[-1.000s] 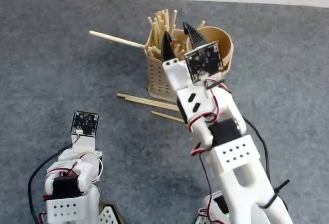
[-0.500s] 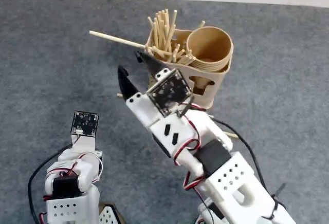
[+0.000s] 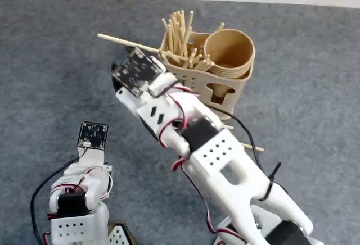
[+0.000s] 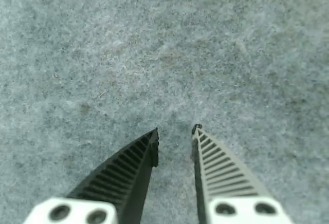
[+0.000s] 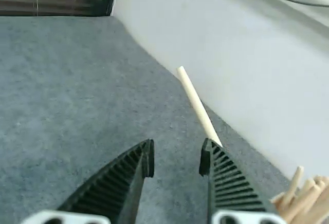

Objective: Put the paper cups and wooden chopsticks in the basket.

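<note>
in the high view a cream slotted basket (image 3: 239, 87) stands on the grey desk (image 3: 50, 76), toward its far edge. a stack of nested paper cups (image 3: 230, 51) sits in the right part of the basket. a bundle of wooden chopsticks (image 3: 179, 28) stands in the left part, the tips fanning out above the rim. one long chopstick (image 3: 126, 43) rests tilted against the bundle and juts sideways over the desk to the left of the basket. a loose chopstick (image 3: 251, 147) lies flat on the desk in front of the basket, most of it hidden under the right arm (image 3: 225, 160). that arm stretches from the near right corner, and its camera board (image 3: 135, 69) hangs just beside the basket's left wall, under the jutting stick. the left arm (image 3: 79, 205) sits folded at the near left, well apart from the basket. in the left wrist view the left end effector (image 4: 175, 132) points down at bare grey desk, its two ribbed black fingers parted by a narrow gap through which the desk surface shows. in the right wrist view the right end effector (image 5: 177, 158) is parted a little wider, with grey desk showing in the gap. the long chopstick slants beyond it, the stick's near part passing behind one finger while its free end points toward the white wall (image 5: 231, 39). the ends of the wooden chopsticks crowd one corner beside that finger.
</note>
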Controlling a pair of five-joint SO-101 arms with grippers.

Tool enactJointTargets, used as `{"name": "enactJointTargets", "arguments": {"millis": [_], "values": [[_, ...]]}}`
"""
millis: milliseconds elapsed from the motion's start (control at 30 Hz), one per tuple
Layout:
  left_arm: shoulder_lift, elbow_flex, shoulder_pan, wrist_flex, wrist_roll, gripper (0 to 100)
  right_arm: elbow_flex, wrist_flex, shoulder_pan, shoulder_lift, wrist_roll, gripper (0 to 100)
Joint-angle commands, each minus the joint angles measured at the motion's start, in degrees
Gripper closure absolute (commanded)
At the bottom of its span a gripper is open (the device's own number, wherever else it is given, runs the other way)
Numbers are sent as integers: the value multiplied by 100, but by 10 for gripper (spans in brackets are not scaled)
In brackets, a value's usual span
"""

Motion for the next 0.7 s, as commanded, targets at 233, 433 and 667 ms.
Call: {"name": "enactJointTargets", "arguments": {"millis": [233,433,667], "values": [[4,119,-31,26,35,880,-541,-13,426,145,114,850],[4,119,-31,26,35,880,-602,-101,435,418,114,850],[4,119,-31,26,35,880,-699,-752,637,866,114,850]]}}
